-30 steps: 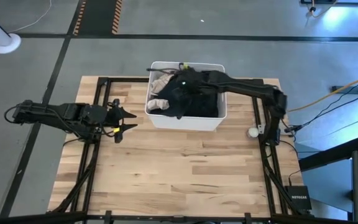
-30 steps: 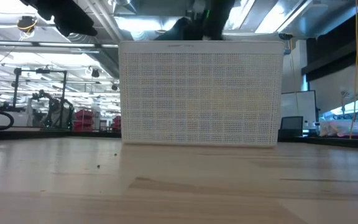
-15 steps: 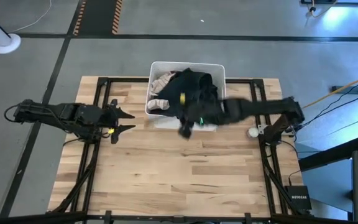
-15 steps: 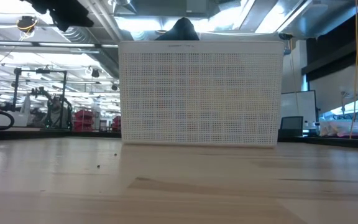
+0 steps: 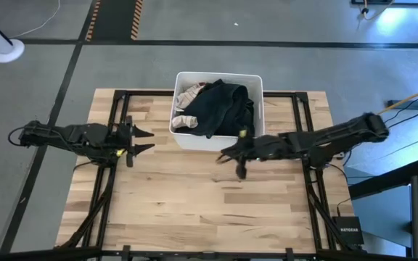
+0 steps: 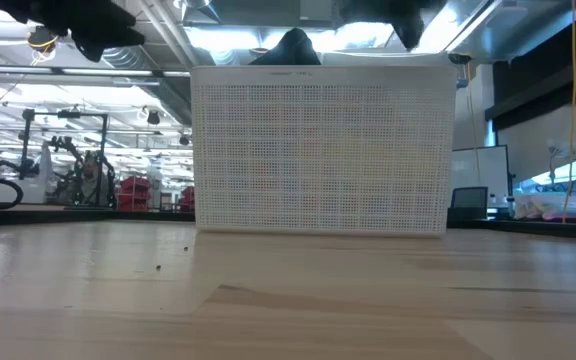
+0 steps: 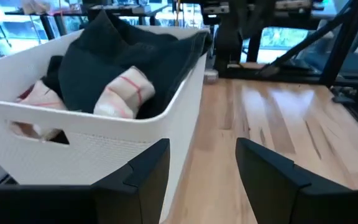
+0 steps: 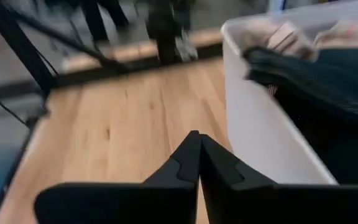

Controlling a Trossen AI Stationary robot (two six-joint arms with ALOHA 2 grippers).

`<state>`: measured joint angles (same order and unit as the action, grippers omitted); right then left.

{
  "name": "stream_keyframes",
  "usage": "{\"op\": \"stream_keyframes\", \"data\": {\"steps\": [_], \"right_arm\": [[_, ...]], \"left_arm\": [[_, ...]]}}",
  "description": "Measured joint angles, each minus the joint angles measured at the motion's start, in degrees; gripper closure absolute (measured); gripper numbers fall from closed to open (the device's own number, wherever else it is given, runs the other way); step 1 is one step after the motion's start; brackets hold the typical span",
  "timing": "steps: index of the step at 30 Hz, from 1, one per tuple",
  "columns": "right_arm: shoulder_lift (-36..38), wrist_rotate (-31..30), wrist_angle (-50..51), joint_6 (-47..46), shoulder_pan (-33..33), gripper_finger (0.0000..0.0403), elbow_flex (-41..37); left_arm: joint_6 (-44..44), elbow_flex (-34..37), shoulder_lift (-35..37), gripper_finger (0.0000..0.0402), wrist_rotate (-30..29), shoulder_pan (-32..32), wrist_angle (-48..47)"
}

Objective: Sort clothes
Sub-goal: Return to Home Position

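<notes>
The clothes lie in a white bin [image 5: 252,138] at the table's far middle. A dark garment [image 5: 222,107] is heaped on top and drapes over the rim [image 7: 191,46]. Pale striped pieces [image 5: 186,110] sit at the bin's left end. My right gripper [image 5: 223,155] is shut with nothing between its fingers [image 8: 197,143]. It hovers over the bare wood just in front of the bin's near wall. My left gripper [image 5: 149,141] stands open to the left of the bin, pointing at it, its fingers [image 7: 148,174] apart and touching nothing.
Black frame rails [image 5: 115,167] run along the table's left and right sides under both arms. Bare wood [image 5: 209,210] stretches from the bin to the near edge. In the low view the bin's mesh wall [image 6: 323,150] blocks sight of what is behind it.
My right gripper has come up out of the bin, where it was down among the dark clothes, and swung toward the table's near edge, past the bin's near wall. It now points more level. The dark garment stays in the bin, shifted toward its middle.
</notes>
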<state>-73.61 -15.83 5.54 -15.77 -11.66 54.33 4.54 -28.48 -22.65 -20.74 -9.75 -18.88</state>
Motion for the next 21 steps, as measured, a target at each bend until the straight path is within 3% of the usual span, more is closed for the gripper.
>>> {"op": "stream_keyframes", "data": {"steps": [3,6,10,16,21], "right_arm": [[6.93,2.24,-15.72,3.29,1.23,0.0392,-11.99],[12.63,3.64,-26.39,5.91,1.46,0.0372,-21.37],[18.36,3.82,-30.71,7.23,1.57,0.035,-28.75],[22.69,3.89,-36.84,8.98,1.55,0.0338,-35.55],[25.82,4.96,-41.02,12.21,1.61,0.0338,-40.35]], "left_arm": [[-1.72,0.1,-0.34,0.0222,-0.06,0.0,1.32],[-4.52,0.09,-0.35,0.0222,-0.12,0.01,2.02],[-8.75,0.09,-0.44,0.0222,-0.1,0.01,-0.06],[-3.63,0.09,-0.33,0.0222,-0.14,0.01,1.41],[-5.16,0.09,-0.36,0.0222,-0.1,0.03,-1.89]]}}
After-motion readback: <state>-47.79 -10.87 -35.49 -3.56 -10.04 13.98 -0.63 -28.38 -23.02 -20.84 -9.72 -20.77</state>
